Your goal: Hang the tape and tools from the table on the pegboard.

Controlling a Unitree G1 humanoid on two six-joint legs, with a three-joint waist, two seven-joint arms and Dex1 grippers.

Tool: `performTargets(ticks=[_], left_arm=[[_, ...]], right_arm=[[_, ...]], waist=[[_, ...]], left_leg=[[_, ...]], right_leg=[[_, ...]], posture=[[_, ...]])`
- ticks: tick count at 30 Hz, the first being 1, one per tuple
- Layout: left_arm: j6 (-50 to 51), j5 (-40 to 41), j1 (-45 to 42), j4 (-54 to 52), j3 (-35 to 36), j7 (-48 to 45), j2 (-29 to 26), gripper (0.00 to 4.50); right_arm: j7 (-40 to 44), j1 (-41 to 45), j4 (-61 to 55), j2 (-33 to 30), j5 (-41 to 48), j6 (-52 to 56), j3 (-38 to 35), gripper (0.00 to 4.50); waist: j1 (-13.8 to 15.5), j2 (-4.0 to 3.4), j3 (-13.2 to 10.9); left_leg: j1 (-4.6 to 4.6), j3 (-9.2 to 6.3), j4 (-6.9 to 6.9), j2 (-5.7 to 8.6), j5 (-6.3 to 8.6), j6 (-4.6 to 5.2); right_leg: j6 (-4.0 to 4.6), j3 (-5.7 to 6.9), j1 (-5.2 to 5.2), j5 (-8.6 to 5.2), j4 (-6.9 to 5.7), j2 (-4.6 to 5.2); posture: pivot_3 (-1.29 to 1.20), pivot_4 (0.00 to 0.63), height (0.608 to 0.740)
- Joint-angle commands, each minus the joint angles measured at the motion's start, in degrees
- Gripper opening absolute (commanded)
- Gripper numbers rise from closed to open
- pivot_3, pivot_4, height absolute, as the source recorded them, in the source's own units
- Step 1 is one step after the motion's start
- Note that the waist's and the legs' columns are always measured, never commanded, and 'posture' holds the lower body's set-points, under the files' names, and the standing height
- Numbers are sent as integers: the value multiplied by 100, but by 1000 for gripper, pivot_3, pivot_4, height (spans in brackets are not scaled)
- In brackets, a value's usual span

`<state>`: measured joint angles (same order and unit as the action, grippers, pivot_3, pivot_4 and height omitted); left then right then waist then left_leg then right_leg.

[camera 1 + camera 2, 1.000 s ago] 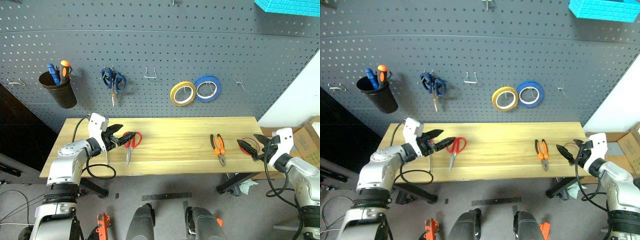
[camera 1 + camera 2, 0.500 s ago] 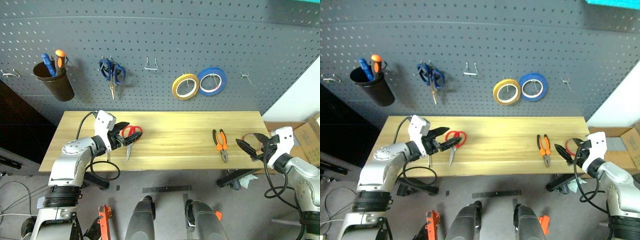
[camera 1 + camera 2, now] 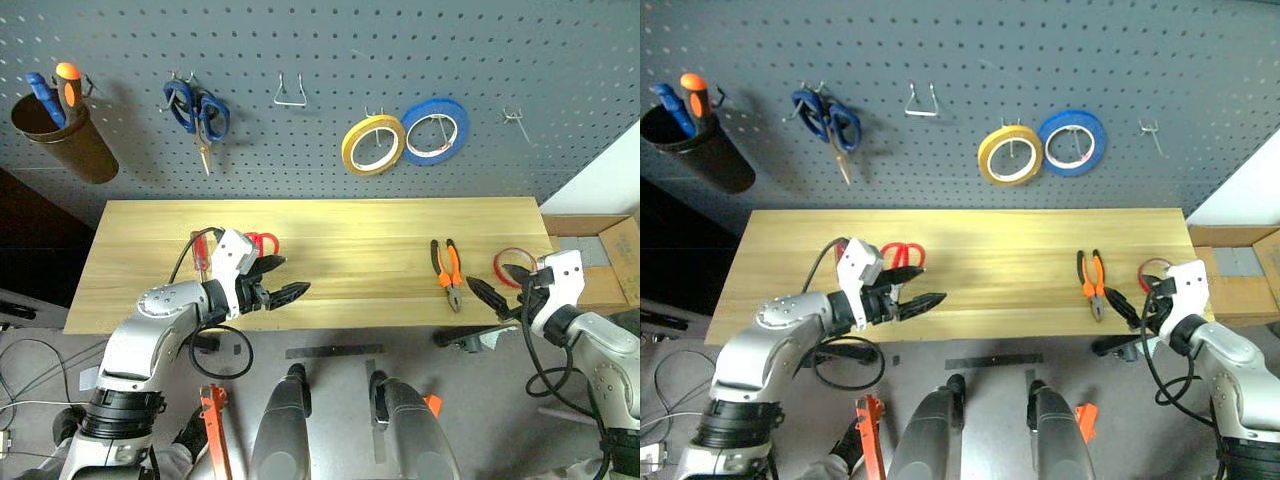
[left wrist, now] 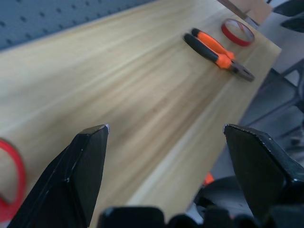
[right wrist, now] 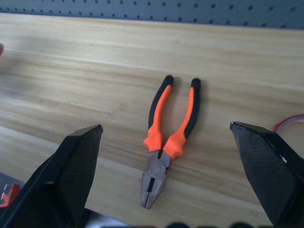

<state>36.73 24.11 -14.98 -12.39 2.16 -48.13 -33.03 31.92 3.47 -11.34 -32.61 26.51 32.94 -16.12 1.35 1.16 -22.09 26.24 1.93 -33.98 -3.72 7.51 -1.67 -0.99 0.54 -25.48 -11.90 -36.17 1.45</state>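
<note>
Head views overhead; wrist views table (image 4: 142,95)-level

Workshop or tool-bench setup. Dark grey pegboard (image 3: 330,40) with a hole grid and metal hooks covers the wall; blue-handled scissors (image 3: 198,112), yellow tape roll (image 3: 373,144) and blue tape roll (image 3: 436,130) hang on it, plus a dark cup (image 3: 58,140) holding blue and orange-handled screwdrivers. Below it stands a light wood-plank desk (image 3: 350,230) carrying hand tools: orange-and-black pliers (image 3: 447,272), red-handled scissors (image 3: 900,254), red tape ring (image 4: 237,32). Grey floor with loose black cables (image 3: 25,370); cardboard box (image 3: 620,250) beside the desk's right end.
</note>
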Motion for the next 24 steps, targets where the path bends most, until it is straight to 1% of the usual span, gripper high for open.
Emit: performTargets(ticks=[1,5,9,16,21,24], left_arm=[[166,226,140,-524,-38,10,-25,4130],[261,292,298,-819,-163,-37,-77,4130],[154,231,545,-1150,-487,-96,-128,4130],[151,219,663,-1610,-979,259,219,4130],[317,294,738,-1922,-1269,527,443,4130],[276,185,706,-1959,-1462,802,680,4130]], right_arm=[[-70,91,-165,-29,-16,102,69,4500],[-188,265,106,-155,-304,199,265,4500],[-308,599,815,-326,-665,146,353,4500],[-240,1197,2337,-669,-1129,-217,322,4500],[127,1574,3255,-791,-1325,-723,461,4500],[333,1822,3690,-796,-1419,-1026,564,4500]], waist=[[-2,-1,-21],[-1,6,-74],[-1,9,-139],[-4,15,-236],[-14,15,-264],[-17,16,-280]], left_leg=[[14,0,-1,0,0,0],[58,5,-9,4,-1,0],[57,10,-11,10,-1,0],[57,4,-16,13,-1,-1],[57,8,-13,16,-1,0],[57,3,-12,12,-1,0]], right_leg=[[0,0,-11,0,0,0],[-3,2,-62,1,-17,-1],[-13,0,-74,-11,-46,4],[-5,-1,-77,-24,-66,13],[-13,-2,-79,-29,-67,11],[-14,-2,-79,-29,-69,3]], posture=[[71,482,740],[73,492,740],[73,500,740],[77,517,740],[77,518,740],[80,519,740]])
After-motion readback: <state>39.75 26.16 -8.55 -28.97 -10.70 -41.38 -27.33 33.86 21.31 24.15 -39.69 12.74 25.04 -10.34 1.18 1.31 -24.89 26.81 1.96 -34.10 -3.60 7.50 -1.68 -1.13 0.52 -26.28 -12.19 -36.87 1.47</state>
